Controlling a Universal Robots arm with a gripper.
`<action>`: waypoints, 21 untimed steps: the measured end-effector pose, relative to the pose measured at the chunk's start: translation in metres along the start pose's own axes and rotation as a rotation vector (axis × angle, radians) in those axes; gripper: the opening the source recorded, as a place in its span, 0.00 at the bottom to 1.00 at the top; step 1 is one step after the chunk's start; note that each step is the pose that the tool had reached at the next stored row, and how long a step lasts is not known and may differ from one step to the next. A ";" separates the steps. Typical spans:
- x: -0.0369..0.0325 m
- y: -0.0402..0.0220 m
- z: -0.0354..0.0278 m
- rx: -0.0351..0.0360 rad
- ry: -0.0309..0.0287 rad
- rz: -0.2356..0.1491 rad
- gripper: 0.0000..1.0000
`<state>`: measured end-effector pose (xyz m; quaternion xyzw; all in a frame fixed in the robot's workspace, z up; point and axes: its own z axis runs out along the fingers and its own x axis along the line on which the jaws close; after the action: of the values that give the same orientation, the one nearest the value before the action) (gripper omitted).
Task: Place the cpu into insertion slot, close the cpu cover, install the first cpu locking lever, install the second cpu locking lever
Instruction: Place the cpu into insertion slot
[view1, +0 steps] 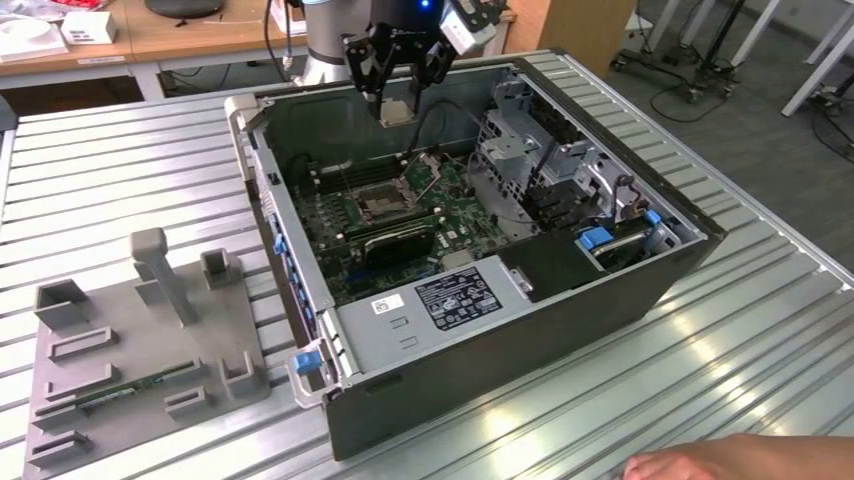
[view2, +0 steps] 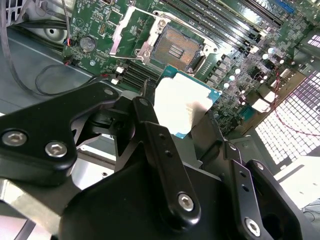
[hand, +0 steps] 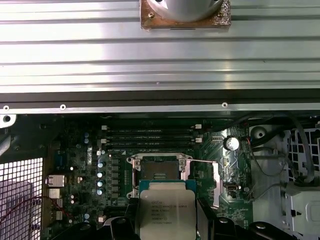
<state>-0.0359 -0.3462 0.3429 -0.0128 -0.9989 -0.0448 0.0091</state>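
Leftmost in the exterior view, a grey fixture plate (view1: 134, 350) lies on the ribbed metal table (view1: 747, 330), just beside the open computer case (view1: 507, 330). Over the far part of the case hangs the gripper (view1: 396, 100), its jaws pinching the cpu (view1: 395, 111) by opposite edges; the chip's metal top shows in the first wrist view (hand: 167, 215). It is held in the air, apart from the insertion slot (view1: 380, 205), which lies uncovered on the green board below. The cpu cover (view1: 434, 170) stands tilted up at the slot's side, toward the exterior view's right. A person's hand (view1: 727, 462) shows over the table at the lower right.
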 end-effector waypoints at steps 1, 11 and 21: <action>0.0000 0.0000 0.0000 0.0000 0.0000 0.000 0.54; -0.0001 -0.0006 0.0070 0.0000 0.0000 0.000 0.54; -0.0002 -0.0010 0.0111 -0.0012 0.0000 0.000 0.54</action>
<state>-0.0359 -0.3462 0.3318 -0.0128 -0.9988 -0.0454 0.0091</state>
